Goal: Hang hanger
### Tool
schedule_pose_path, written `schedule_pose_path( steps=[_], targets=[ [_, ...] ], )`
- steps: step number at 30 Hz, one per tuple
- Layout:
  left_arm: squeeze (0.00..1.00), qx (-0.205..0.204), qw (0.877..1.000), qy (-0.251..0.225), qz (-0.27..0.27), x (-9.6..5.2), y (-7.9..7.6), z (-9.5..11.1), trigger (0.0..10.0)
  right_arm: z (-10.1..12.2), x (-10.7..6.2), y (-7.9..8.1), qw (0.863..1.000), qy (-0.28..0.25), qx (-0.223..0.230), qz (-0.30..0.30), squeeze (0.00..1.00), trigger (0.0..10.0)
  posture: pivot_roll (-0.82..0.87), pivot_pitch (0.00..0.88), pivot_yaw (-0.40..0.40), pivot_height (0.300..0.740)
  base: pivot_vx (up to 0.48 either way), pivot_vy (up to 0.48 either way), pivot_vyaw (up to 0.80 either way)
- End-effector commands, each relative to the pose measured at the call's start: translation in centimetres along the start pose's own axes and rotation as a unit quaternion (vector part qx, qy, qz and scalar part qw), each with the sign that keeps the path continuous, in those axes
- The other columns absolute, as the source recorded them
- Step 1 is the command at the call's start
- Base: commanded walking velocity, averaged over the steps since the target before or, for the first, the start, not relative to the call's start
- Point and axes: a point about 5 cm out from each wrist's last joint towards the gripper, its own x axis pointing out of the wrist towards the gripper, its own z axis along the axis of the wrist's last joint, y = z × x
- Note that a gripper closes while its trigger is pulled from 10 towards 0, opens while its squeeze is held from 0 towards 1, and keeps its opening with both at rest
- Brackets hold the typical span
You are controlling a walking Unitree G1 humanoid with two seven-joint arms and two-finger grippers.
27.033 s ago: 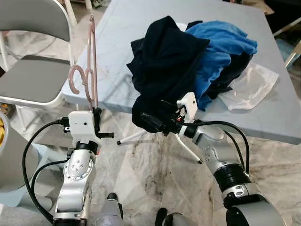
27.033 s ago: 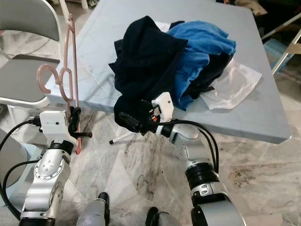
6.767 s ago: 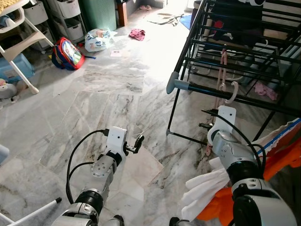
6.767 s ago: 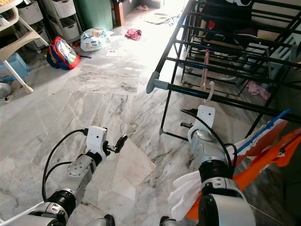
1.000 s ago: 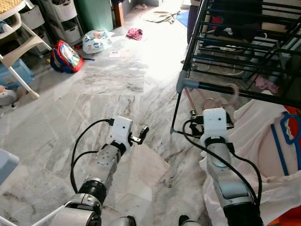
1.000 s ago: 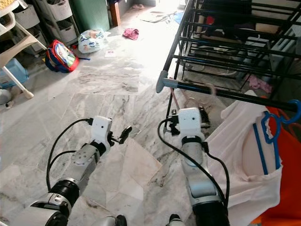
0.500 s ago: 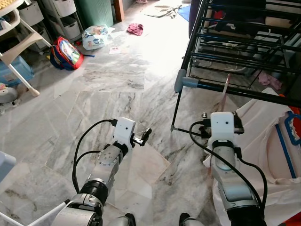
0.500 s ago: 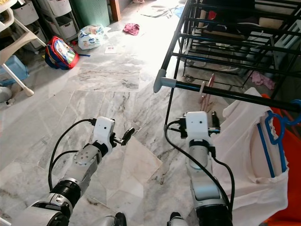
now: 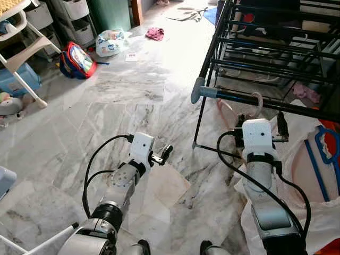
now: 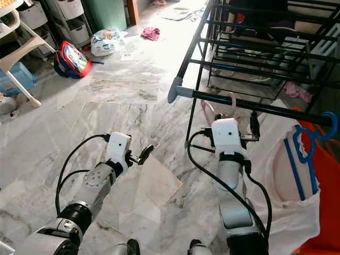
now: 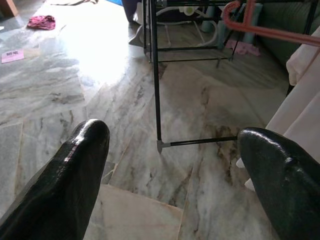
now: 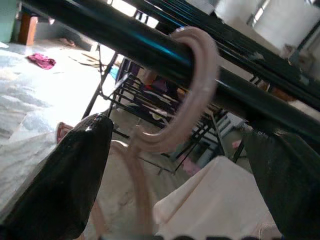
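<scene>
Left eye view – open room: bare grey marble floor [image 9: 106, 106] is seen from 9 to 12 o'clock; the black metal drying rack [image 9: 265, 58] closes off 1 to 3 o'clock, its grey-capped front rail ending at 1 o'clock.
Left eye view – right arm: the right gripper [image 9: 260, 114] is raised to just beneath that rail, its fingers spread wide apart with the hanger's hook between them.
Left eye view – hanger: the pale pink plastic hanger [image 9: 257, 104] is hooked over the front rail, directly ahead of the right gripper.
Right eye view – edges: a white cloth [image 10: 276, 159] on a blue hanger [image 10: 303, 143] hangs at 3 o'clock, close beside the right forearm.
Right eye view – left arm: the left gripper [image 10: 142, 154] is held low over the floor at 8 o'clock, well apart from the rack.
Left wrist view – fingers: the fingers [image 11: 75, 170] are released, wide open over floor tiles, touching nothing.
Right wrist view – fingers: the fingers [image 12: 75, 170] stand parted on either side of the hook, which curls around the dark rail; contact with the hanger cannot be told.
</scene>
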Motion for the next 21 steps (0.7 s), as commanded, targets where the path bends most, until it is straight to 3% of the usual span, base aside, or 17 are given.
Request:
schedule_pose_path(
  steps=[1, 9, 12, 15, 21],
  targets=[
    [0.0, 0.005, 1.0, 0.007, -0.008, -0.2, -0.1, -0.4, 10.0, 1.5, -0.2, 0.3, 0.999, -0.042, 0.0, 0.008, 0.92, 10.0, -0.06, 0.164, 0.081, 0.74, 0.0, 0.0, 0.0],
    [0.0, 0.002, 1.0, 0.004, -0.008, -0.2, -0.3, -0.4, 10.0, 2.4, -0.3, 0.5, 0.997, -0.076, -0.018, 0.016, 0.92, 10.0, -0.05, 0.159, 0.075, 0.74, 0.0, 0.0, 0.0],
    [0.0, 0.001, 1.0, 0.005, -0.008, -0.2, -0.4, -0.5, 10.0, 1.9, -0.4, 0.5, 0.998, -0.054, -0.002, 0.026, 0.91, 10.0, -0.05, 0.16, 0.073, 0.74, 0.0, 0.0, 0.0],
    [0.0, 0.003, 1.0, 0.017, -0.009, -0.4, -0.5, -1.0, 10.0, 0.1, -0.8, 0.3, 0.999, 0.005, 0.036, 0.028, 0.91, 10.0, -0.06, 0.162, 0.071, 0.74, 0.0, 0.0, 0.0],
    [0.0, 0.003, 1.0, 0.024, -0.009, -0.7, -0.6, -1.5, 10.0, -0.9, -1.8, -0.7, 0.998, 0.03, 0.042, 0.019, 0.91, 10.0, -0.08, 0.17, 0.073, 0.74, 0.0, 0.0, 0.0]
  ],
)
